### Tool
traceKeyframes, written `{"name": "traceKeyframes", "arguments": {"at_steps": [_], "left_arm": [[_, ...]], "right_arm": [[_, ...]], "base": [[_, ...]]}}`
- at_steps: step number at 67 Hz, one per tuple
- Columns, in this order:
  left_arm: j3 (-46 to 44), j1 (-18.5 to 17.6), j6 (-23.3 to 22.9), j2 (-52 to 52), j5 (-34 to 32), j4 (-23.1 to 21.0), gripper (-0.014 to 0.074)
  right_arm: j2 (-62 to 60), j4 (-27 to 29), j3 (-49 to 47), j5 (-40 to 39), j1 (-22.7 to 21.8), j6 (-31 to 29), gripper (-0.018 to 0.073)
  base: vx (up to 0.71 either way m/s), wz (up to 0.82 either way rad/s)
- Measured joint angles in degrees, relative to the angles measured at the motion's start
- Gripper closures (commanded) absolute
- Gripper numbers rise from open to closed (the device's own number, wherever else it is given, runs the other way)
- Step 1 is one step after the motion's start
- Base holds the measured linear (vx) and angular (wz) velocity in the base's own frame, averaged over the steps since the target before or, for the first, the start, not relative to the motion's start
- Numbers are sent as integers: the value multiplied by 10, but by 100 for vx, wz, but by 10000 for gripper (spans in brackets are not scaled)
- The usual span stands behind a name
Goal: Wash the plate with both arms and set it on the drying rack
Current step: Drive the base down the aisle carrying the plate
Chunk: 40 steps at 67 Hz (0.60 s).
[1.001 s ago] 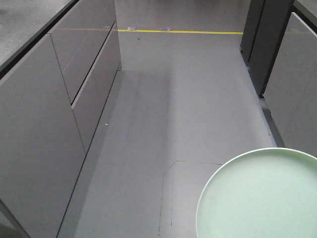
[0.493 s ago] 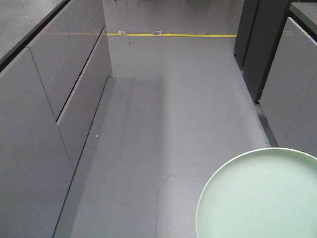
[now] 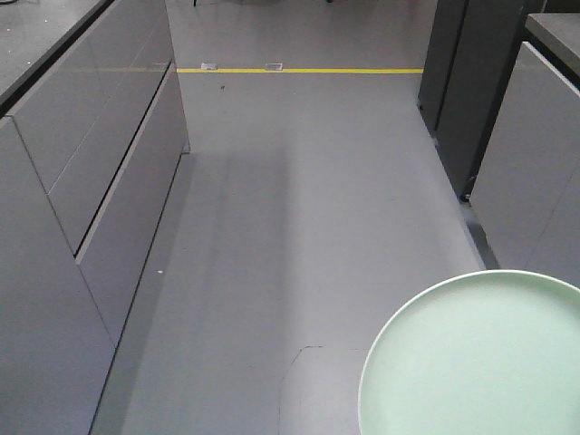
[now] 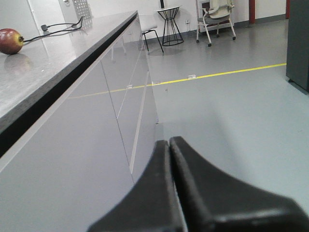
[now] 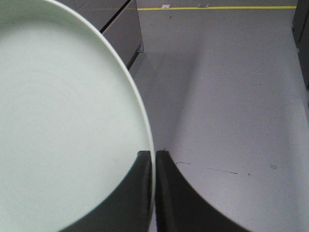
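Right fingers are pinching the plate at its rim; in the right wrist view the thin pale edge is running straight into the narrow gap between the two black fingers. One finger is lying over the plate's upper face, the other is sitting outside the rim. The mint-green plate is filling the left half of that view, plain and matte, and is hanging above the grey floor, not resting on anything visible. In the front view it is showing at the lower right corner, cut off by the frame edges.

Left fingers are pressed together with nothing between them, only a thin seam showing. They are pointing along a run of grey drawer fronts under a grey surface with a dark edge. A red fruit is sitting on that surface at the far left, just beside a black cable. An office chair is standing far back.

A yellow line is crossing the floor well beyond the plate. A dark cabinet is standing at the right, well apart from the drawer fronts.
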Motion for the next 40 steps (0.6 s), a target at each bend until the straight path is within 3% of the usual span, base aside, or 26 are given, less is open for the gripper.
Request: {"name": "traceKeyframes", "arguments": {"at_steps": [40], "left_arm": [[0, 0, 0, 0, 0, 0, 603]], "right_arm": [[0, 0, 0, 0, 0, 0, 561]], "base": [[21, -2]]}}
